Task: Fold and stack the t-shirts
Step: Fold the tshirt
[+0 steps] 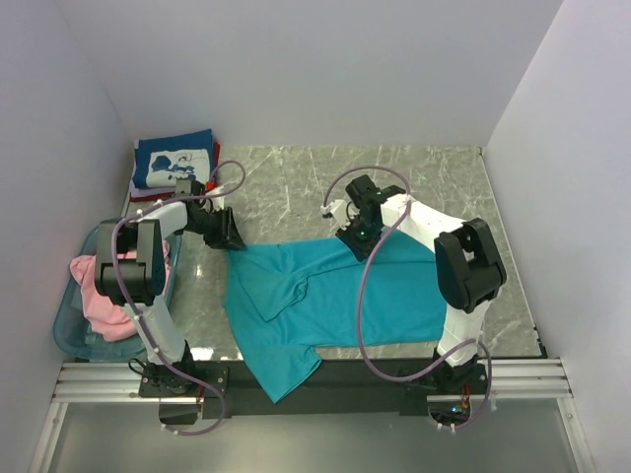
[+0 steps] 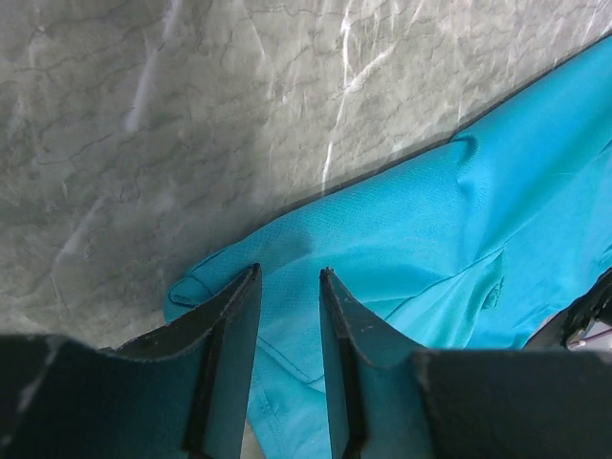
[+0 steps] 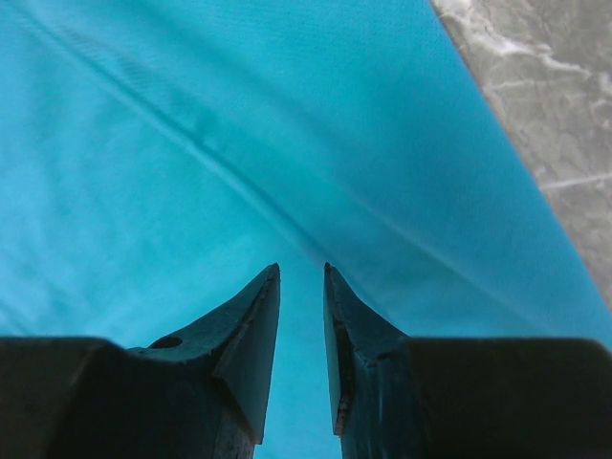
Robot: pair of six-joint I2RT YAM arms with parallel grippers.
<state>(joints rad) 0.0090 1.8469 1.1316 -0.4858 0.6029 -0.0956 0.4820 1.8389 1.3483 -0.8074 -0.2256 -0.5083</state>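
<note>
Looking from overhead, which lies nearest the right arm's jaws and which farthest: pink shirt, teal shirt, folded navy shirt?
1. Teal shirt: directly under them, centre table.
2. Folded navy shirt: far-left corner.
3. Pink shirt: in the basket, left edge.

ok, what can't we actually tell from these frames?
- Left gripper, right gripper: in the wrist views the fingers hide part of the teal shirt.
- Navy shirt: in the top view it covers its stack, so the count beneath is unclear.
- Pink shirt in the basket: in the top view the left arm partly hides it.
</note>
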